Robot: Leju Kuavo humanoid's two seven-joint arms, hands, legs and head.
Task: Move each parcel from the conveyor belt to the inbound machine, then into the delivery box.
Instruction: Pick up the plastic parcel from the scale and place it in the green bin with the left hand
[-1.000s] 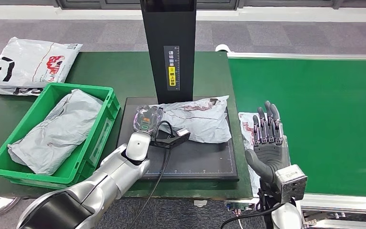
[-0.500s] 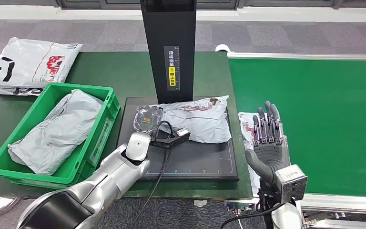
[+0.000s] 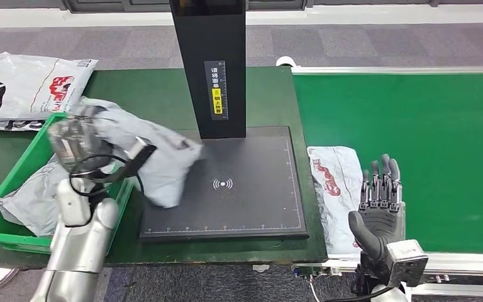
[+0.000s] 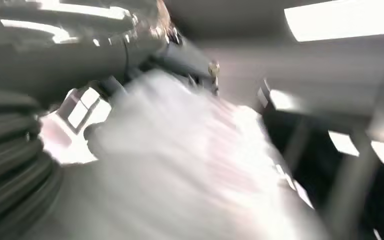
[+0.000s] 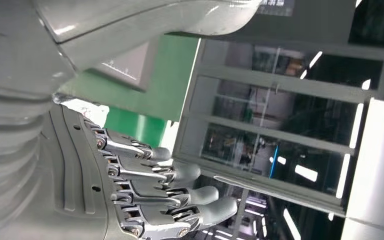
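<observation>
My left hand [image 3: 75,139] holds a grey parcel [image 3: 151,156] lifted over the right rim of the green delivery box [image 3: 12,165], blurred with motion. The parcel fills the blurred left wrist view as a pale mass [image 4: 190,165]. Another grey parcel [image 3: 28,192] lies inside the box. The black inbound machine plate [image 3: 239,189] is bare, with its black post [image 3: 209,63] behind. A white parcel with red print [image 3: 332,189] lies at the left edge of the green conveyor belt [image 3: 415,138]. My right hand [image 3: 380,204] stands open and upright just right of it, fingers extended [image 5: 150,190].
A white printed bag [image 3: 28,88] lies on the dark green table at the far left, behind the box. The conveyor's metal frame [image 3: 440,274] runs along the near edge by my right wrist.
The head camera has shifted. My left hand has lifted the grey parcel off the machine plate and swung it left, over the box rim. The right hand stays open beside the white parcel.
</observation>
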